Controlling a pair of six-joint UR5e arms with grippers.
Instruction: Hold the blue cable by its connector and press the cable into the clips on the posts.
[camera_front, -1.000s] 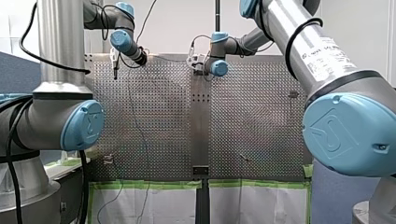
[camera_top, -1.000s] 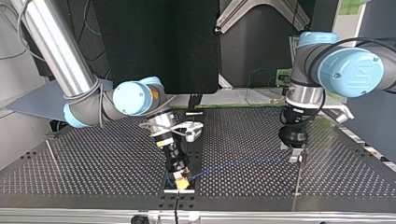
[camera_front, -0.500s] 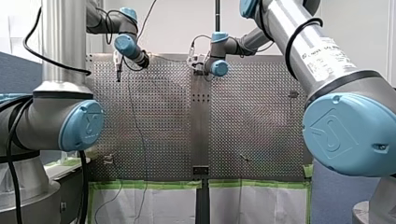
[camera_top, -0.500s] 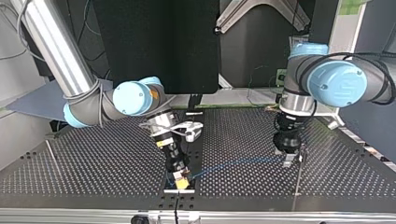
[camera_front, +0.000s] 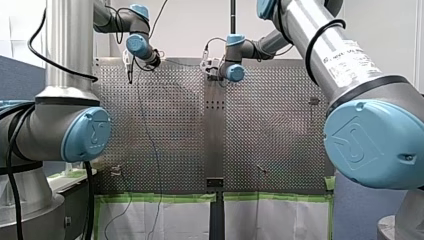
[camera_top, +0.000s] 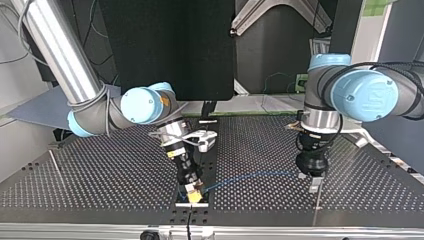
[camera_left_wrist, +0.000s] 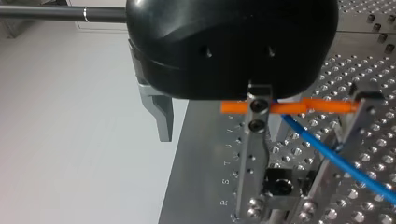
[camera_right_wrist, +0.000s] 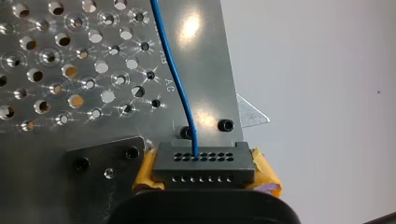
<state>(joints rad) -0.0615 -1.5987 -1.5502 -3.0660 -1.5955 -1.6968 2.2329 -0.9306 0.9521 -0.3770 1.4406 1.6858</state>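
Right end effector (camera_top: 194, 192) pinching the dark connector (camera_right_wrist: 204, 161) between yellow pads (camera_right_wrist: 267, 173), low at the near edge of the desk (camera_top: 100, 170) in the top view, arm slanting down from the left, blue cable (camera_top: 250, 176) stretching right to the left end effector (camera_top: 310, 174), pointing straight down beside a post (camera_left_wrist: 252, 154), grip unclear.

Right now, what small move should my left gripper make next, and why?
Probably ease my left gripper downward: the blue cable crosses between its open fingers, short of the black block by their tips, while my right gripper holds the connector.
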